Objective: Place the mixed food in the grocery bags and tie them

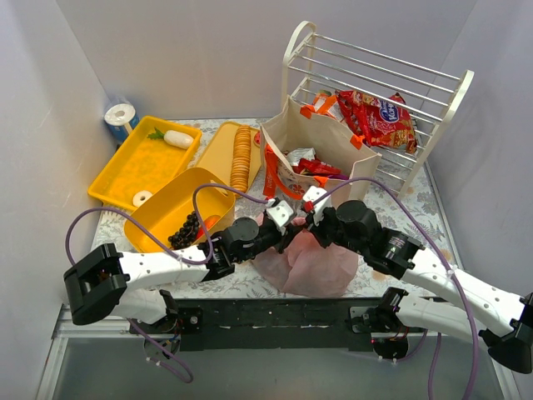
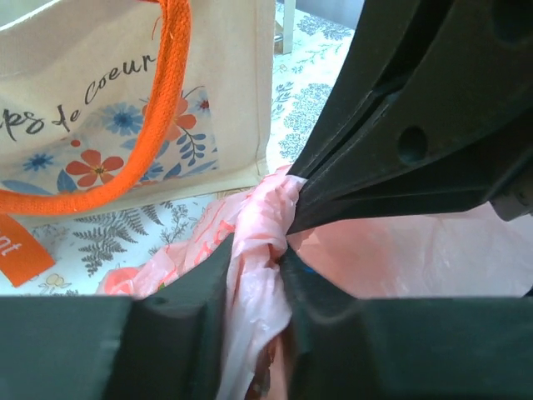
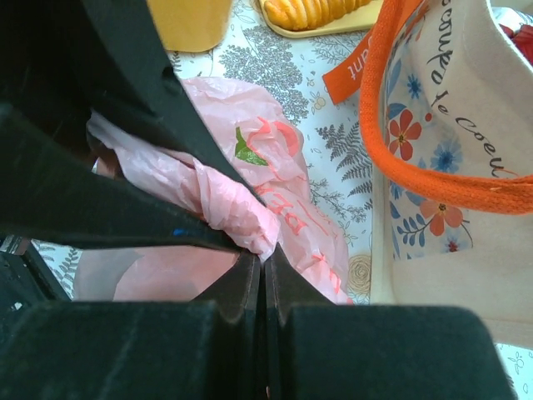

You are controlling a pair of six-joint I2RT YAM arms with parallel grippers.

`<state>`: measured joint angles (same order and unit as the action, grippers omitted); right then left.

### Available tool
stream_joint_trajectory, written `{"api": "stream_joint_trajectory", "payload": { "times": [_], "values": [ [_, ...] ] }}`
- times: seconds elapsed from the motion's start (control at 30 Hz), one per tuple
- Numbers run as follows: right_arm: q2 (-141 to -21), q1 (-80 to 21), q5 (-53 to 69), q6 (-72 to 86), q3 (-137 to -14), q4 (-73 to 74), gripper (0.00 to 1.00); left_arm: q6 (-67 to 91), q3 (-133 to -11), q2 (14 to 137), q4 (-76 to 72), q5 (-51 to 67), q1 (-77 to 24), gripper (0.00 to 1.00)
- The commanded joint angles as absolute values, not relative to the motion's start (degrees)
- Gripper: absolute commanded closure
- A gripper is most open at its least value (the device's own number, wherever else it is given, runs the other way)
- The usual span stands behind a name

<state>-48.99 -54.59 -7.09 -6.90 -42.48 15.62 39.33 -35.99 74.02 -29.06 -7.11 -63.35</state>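
Note:
The pink grocery bag (image 1: 310, 265) lies bulging on the table in front of both arms. A twisted strand of its plastic (image 2: 260, 250) runs between the fingers of my left gripper (image 2: 256, 255), which is shut on it. My right gripper (image 3: 264, 255) is shut on the tip of another pink strand (image 3: 233, 212), right against the left one. Both grippers (image 1: 293, 230) meet above the bag's top. Behind stands the beige tote (image 1: 329, 142) with orange handles (image 2: 166, 100), holding snack packets (image 1: 315, 165). Red packets (image 1: 379, 117) lie on the rack. Dark grapes (image 1: 185, 229) sit in a yellow tray.
Three yellow trays (image 1: 141, 162) fill the left half, one with a row of biscuits (image 1: 241, 157). A white wire rack (image 1: 375, 79) stands at the back right. A blue and white roll (image 1: 122, 117) sits in the back left corner. White walls close in on three sides.

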Motion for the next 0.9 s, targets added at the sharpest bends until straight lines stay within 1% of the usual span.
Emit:
{"api": "stream_joint_trajectory", "payload": {
  "times": [0.0, 0.1, 0.13, 0.17, 0.2, 0.23, 0.27, 0.3, 0.33, 0.37, 0.43, 0.53, 0.6, 0.63, 0.67, 0.7, 0.73, 0.87],
  "values": [
    [-48.0, -54.6, -3.9, -6.2, -43.9, 14.5, 0.99, 38.7, -36.9, 75.1, -32.9, -8.4, -62.9, 0.9],
    [-48.0, -54.6, -3.2, -5.2, -44.6, 15.4, 0.99, 38.5, -36.3, 75.5, -34.1, -9.6, -62.9, 1.0],
    [-47.9, -54.6, -3.5, -4.5, -44.6, 15.6, 0.99, 38.5, -36.3, 75.7, -34.2, -9.7, -62.9, 1.0],
    [-47.9, -54.7, -4.1, -3.5, -45.0, 16.3, 0.95, 38.4, -36.2, 75.8, -34.2, -9.9, -62.9, 1.0],
    [-47.7, -54.6, -4.0, -3.1, -45.9, 16.8, 0.86, 38.2, -36.1, 75.9, -34.1, -10.2, -62.9, 1.0],
    [-47.6, -54.7, -4.0, -2.7, -46.6, 17.4, 0.68, 38.2, -36.1, 76.0, -33.9, -10.6, -62.9, 1.0],
    [-47.5, -54.5, -3.8, -1.9, -47.2, 18.5, 0.59, 38.0, -35.9, 76.1, -33.9, -11.9, -62.9, 1.0],
    [-47.2, -54.3, -3.5, -1.8, -48.9, 19.1, 0.52, 37.3, -35.5, 75.9, -34.1, -12.6, -62.9, 1.0],
    [-47.0, -54.0, -3.0, -1.4, -49.7, 19.4, 0.43, 36.8, -35.2, 75.7, -34.3, -13.0, -62.9, 1.0],
    [-46.9, -53.6, -1.3, -1.1, -50.5, 20.3, 0.41, 36.4, -35.1, 75.5, -34.4, -13.8, -62.9, 1.0],
    [-47.8, -50.8, 1.9, -1.1, -53.1, 21.1, 0.39, 35.3, -34.5, 75.0, -34.5, -14.2, -62.9, 1.0],
    [-49.8, -45.0, 9.6, -1.5, -54.1, 19.6, 0.43, 34.3, -33.8, 74.5, -34.7, -14.1, -62.9, 1.0],
    [-51.4, -39.6, 17.1, -1.5, -53.9, 16.7, 0.47, 34.0, -33.7, 74.4, -34.4, -13.8, -62.9, 1.0],
    [-51.9, -37.7, 19.7, -1.4, -53.6, 15.7, 0.52, 33.9, -33.6, 74.4, -34.3, -13.8, -62.9, 1.0],
    [-52.6, -35.7, 24.4, -1.3, -53.4, 14.3, 0.55, 33.8, -33.5, 74.3, -34.2, -13.7, -62.9, 1.0],
    [-54.0, -32.5, 26.3, -1.3, -53.3, 13.1, 0.56, 33.6, -33.3, 74.1, -34.3, -13.6, -62.9, 1.0],
    [-55.0, -31.3, 27.9, -2.5, -53.3, 11.7, 0.59, 33.4, -33.0, 73.9, -34.5, -13.4, -62.9, 1.0],
    [-61.1, -29.9, 33.1, -10.7, -54.1, 12.5, 0.61, 32.7, -32.3, 73.2, -35.2, -13.3, -62.9, 1.0]
  ]
}}
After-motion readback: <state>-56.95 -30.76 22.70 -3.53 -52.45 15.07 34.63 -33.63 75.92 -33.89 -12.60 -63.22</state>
